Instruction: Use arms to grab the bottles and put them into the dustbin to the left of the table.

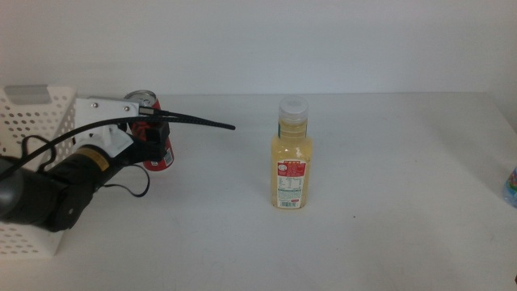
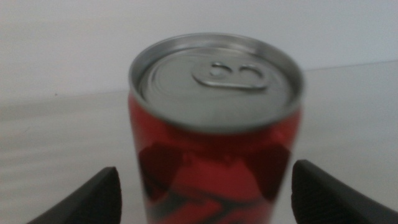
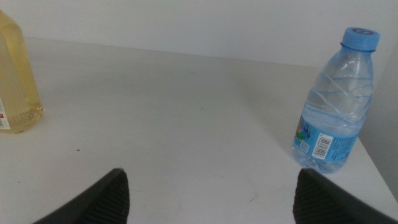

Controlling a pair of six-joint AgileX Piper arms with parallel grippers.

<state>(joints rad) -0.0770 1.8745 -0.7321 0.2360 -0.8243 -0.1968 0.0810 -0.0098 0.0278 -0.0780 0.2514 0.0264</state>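
Note:
A slim red soda can [image 1: 159, 158] stands on the white table [image 1: 371, 234] beside the dustbin [image 1: 32, 121], a white perforated basket at the far left. My left gripper [image 1: 152, 137] is at the can. In the left wrist view the can [image 2: 214, 143] stands upright between the open jaws of the left gripper [image 2: 208, 202], with a gap on each side. The pale-yellow juice bottle [image 1: 292, 158] stands mid-table. A clear blue-capped bottle [image 3: 336, 106] stands ahead of my open, empty right gripper [image 3: 214, 199], which is out of the middle view.
The left arm's black cable [image 1: 202, 122] sticks out to the right of the can. The blue-capped bottle [image 1: 510, 187] sits at the table's right edge. The juice bottle [image 3: 15, 81] also shows at the border of the right wrist view.

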